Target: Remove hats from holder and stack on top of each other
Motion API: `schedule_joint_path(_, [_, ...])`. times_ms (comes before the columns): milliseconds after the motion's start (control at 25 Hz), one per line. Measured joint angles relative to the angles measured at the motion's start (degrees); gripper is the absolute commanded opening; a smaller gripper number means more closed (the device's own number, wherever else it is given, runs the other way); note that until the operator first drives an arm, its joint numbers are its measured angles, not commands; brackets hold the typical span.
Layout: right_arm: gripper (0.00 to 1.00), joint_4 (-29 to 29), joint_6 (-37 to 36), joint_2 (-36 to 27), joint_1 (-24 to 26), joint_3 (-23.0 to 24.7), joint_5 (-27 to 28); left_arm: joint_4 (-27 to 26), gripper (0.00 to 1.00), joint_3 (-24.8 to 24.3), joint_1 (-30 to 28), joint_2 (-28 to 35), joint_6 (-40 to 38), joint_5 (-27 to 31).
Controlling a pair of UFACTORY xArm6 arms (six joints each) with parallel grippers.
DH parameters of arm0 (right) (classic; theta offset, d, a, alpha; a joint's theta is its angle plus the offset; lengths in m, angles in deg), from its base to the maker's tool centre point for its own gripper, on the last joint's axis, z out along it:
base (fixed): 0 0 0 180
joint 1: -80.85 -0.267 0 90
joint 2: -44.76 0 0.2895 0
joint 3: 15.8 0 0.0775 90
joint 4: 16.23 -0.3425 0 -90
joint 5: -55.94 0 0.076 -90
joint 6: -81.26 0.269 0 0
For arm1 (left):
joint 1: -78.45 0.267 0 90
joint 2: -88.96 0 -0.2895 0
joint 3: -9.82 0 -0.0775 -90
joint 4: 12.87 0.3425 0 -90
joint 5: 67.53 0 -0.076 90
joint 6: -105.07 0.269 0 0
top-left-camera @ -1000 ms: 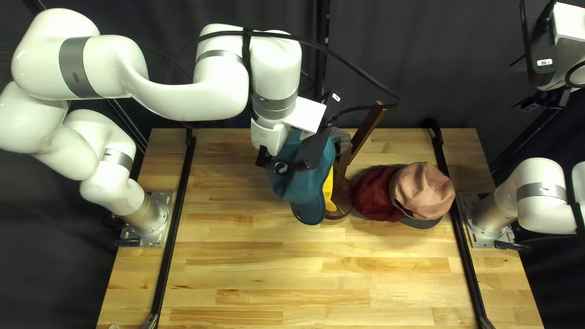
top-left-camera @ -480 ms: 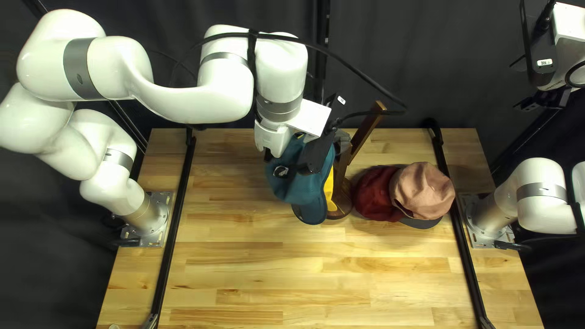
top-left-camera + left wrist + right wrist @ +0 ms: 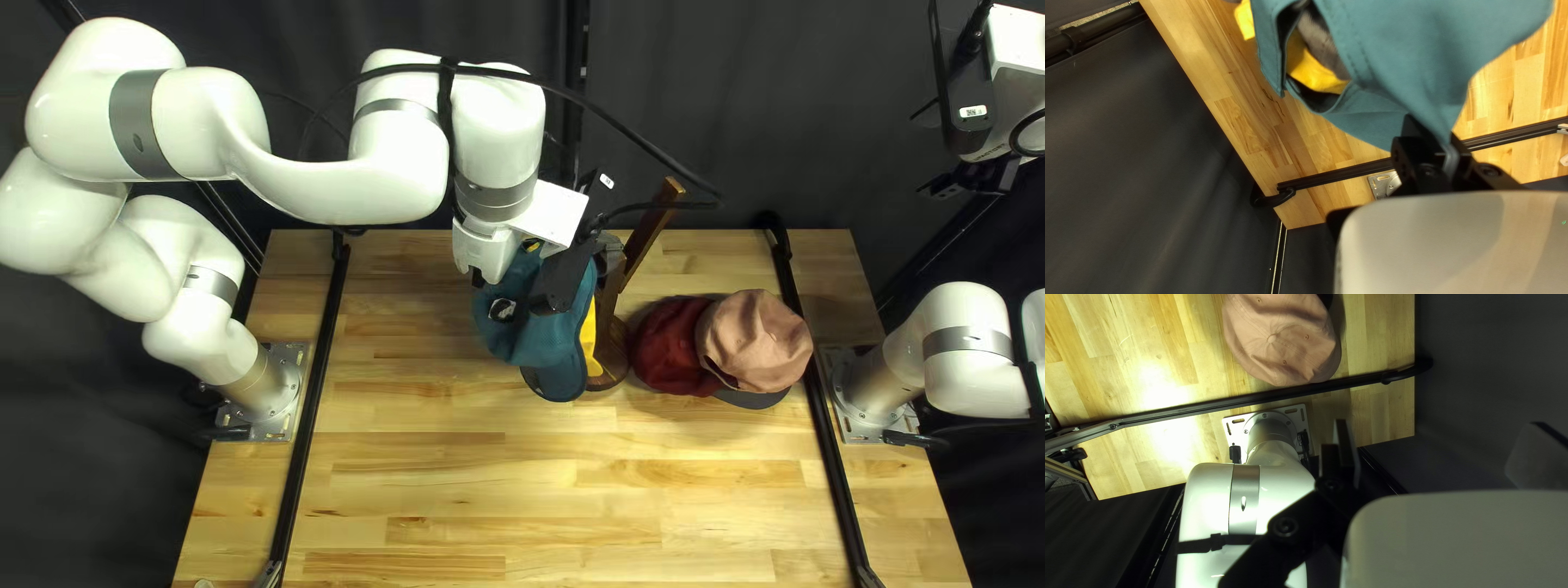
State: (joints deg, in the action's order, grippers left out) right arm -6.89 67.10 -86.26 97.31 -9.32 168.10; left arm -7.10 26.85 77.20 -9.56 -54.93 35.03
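Note:
A teal hat point(image 3: 539, 339) hangs against the wooden holder point(image 3: 645, 233) at the middle of the table, and my left gripper point(image 3: 539, 304) is shut on its cloth. The left wrist view has the teal hat point(image 3: 1392, 61) pinched in my left gripper point(image 3: 1447, 143), with a yellow hat point(image 3: 1306, 69) tucked behind it. That yellow hat point(image 3: 589, 343) still sits on the holder. To the holder's right a pink hat point(image 3: 755, 339) lies on top of a red hat point(image 3: 665, 347). My right gripper point(image 3: 1437, 457) is open and raised off the table's right side.
Black rails point(image 3: 314, 392) run along both sides of the table. My right arm's base point(image 3: 1267, 428) is bolted beside the pink hat. The holder's round base point(image 3: 614, 363) stands on the wood. Bare wood point(image 3: 531, 490) fills the near half of the table.
My left gripper has shifted slightly right and down with the teal hat still in it. The right arm and the pink and red hats have not moved.

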Motion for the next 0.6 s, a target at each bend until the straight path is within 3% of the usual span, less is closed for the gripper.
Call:
schedule_joint_path(320, [1.00, 0.00, 0.00, 0.00, 0.00, 0.00, 0.00, 2.53, 0.00, 22.93, -0.46, -9.14, 2.61, 16.82])
schedule_joint_path(440, [1.00, 0.00, 0.00, 0.00, 0.00, 0.00, 0.00, 3.47, 0.00, 24.71, -0.80, -8.79, 2.82, 20.12])
schedule_joint_path(600, [1.00, 0.00, 0.00, 0.00, 0.00, 0.00, 0.00, 3.78, 0.00, 19.93, -2.01, -4.51, 1.33, 20.81])
